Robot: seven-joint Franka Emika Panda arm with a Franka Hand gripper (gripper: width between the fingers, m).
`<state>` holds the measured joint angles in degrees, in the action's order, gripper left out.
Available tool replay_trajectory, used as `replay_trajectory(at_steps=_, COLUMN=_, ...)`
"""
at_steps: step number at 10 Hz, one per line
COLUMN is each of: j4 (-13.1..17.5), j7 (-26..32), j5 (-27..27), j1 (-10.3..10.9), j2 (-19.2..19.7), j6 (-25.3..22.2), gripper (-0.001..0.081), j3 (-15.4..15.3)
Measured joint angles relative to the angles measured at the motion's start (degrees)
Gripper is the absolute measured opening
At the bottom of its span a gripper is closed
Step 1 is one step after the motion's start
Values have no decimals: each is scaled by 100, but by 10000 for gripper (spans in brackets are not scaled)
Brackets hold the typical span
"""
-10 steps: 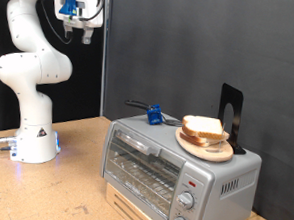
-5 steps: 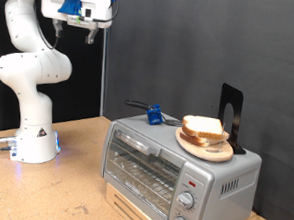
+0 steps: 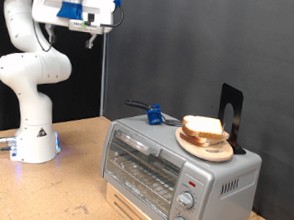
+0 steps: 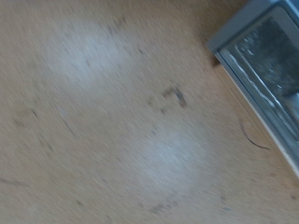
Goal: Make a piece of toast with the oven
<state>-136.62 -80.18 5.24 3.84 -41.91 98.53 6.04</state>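
Oven (image 3: 178, 168) door closed, bread slices (image 3: 204, 131) stacked on top, gripper (image 3: 88, 34) high above, fingers open

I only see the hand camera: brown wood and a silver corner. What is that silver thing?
Observer: That is the oven, a silver toaster oven. Its glass door is closed.
Operator: Where is the claw? I see none.
Observer: The claw hangs high at the exterior view's top left, far above the oven, and nothing shows between its fingers.
Operator: Any bread around?
Observer: Yes, bread slices lie stacked on a round wooden plate on top of the oven.
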Motion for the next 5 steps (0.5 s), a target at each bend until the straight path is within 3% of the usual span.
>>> replay_trajectory(at_steps=2, j4=-258, j7=1092, j5=-47, j1=212, j2=260, j6=1320, gripper=808, j3=419)
replay_trajectory(at_steps=3, j4=-227, j7=1305, j5=-89, j1=290, j2=431, j6=1611, gripper=808, j3=492)
replay_trajectory(at_steps=4, j4=-227, j7=1230, j5=-88, j1=279, j2=419, j6=1526, gripper=808, j3=486)
replay_trajectory(at_steps=5, j4=-247, j7=1596, j5=-159, j1=325, j2=387, j6=1502, gripper=808, j3=549)
